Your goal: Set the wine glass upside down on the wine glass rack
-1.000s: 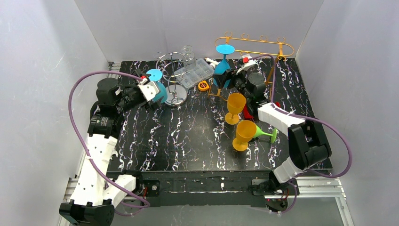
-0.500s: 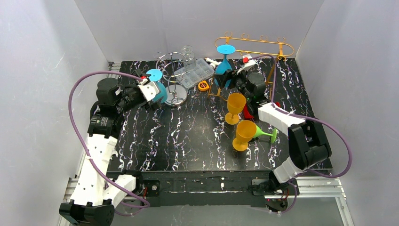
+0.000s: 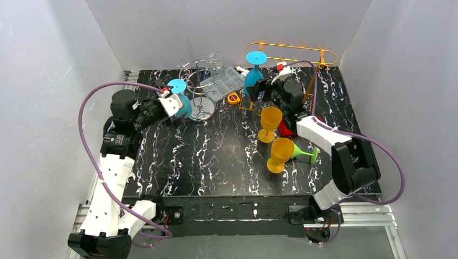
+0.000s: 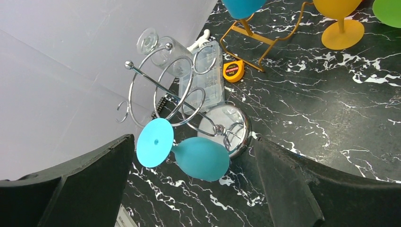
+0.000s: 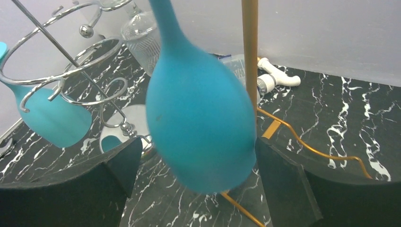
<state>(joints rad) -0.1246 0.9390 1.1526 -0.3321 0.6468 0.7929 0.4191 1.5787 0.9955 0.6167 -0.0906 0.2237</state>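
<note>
My right gripper (image 3: 263,88) is open around the bowl of a blue wine glass (image 3: 253,78), upside down with its foot (image 3: 257,56) on top. In the right wrist view the bowl (image 5: 198,113) fills the gap between the fingers, just in front of a post of the gold rack (image 5: 249,47). The gold rack (image 3: 294,54) stands at the back right. A teal wine glass (image 4: 201,158) hangs upside down and tilted on the silver wire rack (image 4: 161,80). My left gripper (image 3: 175,105) is open, with its fingers on either side of that glass and apart from it.
Two yellow glasses (image 3: 270,121) (image 3: 280,154) stand upright right of centre, and a green glass (image 3: 305,155) lies beside them. A clear plastic box (image 3: 224,83), a yellow tape measure (image 3: 233,98) and a clear glass (image 3: 216,58) sit near the silver rack (image 3: 200,81).
My right gripper has opened a little around the blue glass, beside the gold rack. The left arm and the teal glass have not moved.
</note>
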